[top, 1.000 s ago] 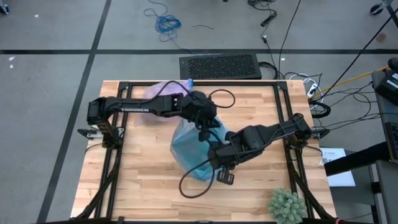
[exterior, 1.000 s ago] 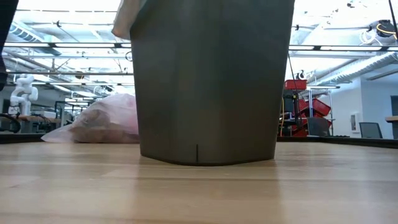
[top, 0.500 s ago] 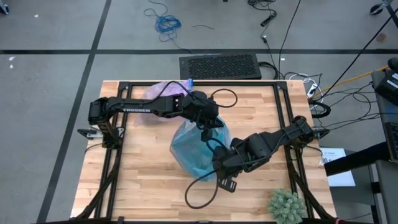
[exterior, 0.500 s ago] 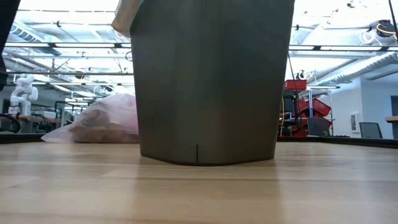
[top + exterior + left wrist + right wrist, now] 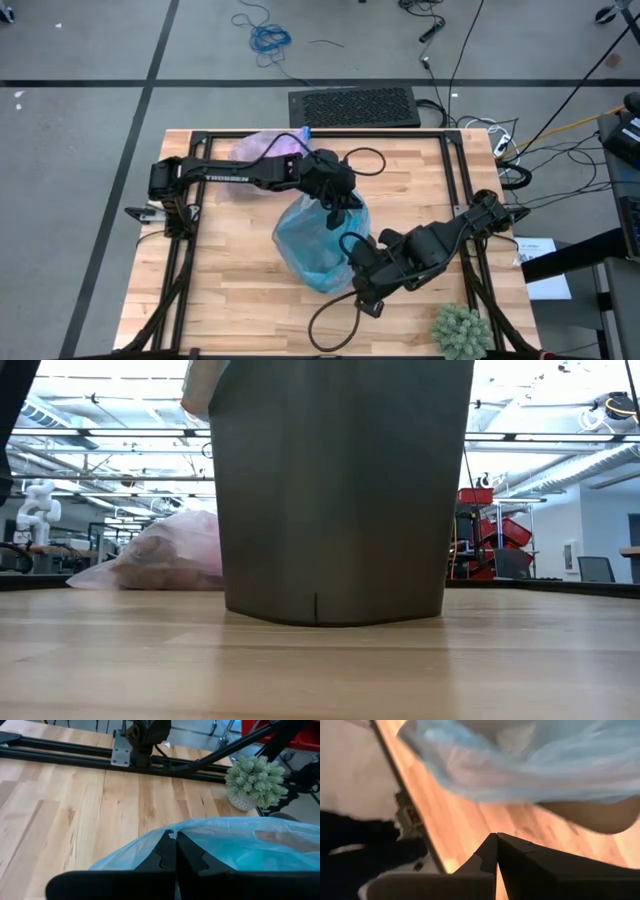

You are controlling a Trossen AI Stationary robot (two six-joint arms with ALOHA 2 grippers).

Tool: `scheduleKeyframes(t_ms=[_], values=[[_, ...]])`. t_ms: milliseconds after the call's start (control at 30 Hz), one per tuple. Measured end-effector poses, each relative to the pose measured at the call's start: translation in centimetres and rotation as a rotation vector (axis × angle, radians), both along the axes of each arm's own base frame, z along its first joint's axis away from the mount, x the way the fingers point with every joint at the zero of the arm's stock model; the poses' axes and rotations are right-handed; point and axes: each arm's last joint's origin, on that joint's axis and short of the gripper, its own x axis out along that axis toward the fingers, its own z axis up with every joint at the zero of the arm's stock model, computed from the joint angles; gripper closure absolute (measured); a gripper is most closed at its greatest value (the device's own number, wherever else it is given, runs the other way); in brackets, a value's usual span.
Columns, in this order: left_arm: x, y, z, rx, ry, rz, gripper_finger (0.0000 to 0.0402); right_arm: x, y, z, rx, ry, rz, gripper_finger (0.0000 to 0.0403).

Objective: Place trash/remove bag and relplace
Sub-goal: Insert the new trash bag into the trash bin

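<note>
Both jaws staying... no: two closed grippers: left gripper [image 5: 333, 203] pinching the blue liner's [image 5: 310, 245] rim at the bin [image 5: 335, 490], right gripper [image 5: 357, 283] empty beside it, risking thin plastic tearing or slipping off.

High view looks straight down on the whole table [image 5: 240, 290]; low view sits at table height, close against the grey bin [image 5: 335, 490], facing the room. Wrist views look past shut fingers [image 5: 172, 857], both sharing the light blue bag [image 5: 240, 845], plant [image 5: 256, 780] at 1 o'clock.
</note>
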Motion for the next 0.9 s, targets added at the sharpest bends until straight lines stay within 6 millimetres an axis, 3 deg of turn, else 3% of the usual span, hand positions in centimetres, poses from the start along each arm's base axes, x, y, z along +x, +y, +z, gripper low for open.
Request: scheduleKeyframes(t_ms=[200, 433, 600, 900], values=[[-0.5, -0.1, 0.8, -0.010, -0.012, -0.020, 0.0402, 0.0, 0.1, -0.7, -0.009, 0.024, -0.044, 0.0403], [-0.9, -0.2, 1.1, -0.031, -0.005, -0.053, 0.0402, -0.5, 1.4, -4.2, -0.038, 0.158, -0.070, 0.0403], [-1.4, -0.3, 1.5, -0.033, 0.001, -0.054, 0.0402, 0.2, 0.0, -6.9, -0.138, 0.237, -0.074, 0.0403], [-4.0, -0.5, 4.2, -0.028, -0.008, -0.047, 0.0402, 3.2, -4.0, -6.5, -0.182, 0.117, 0.033, 0.0403]])
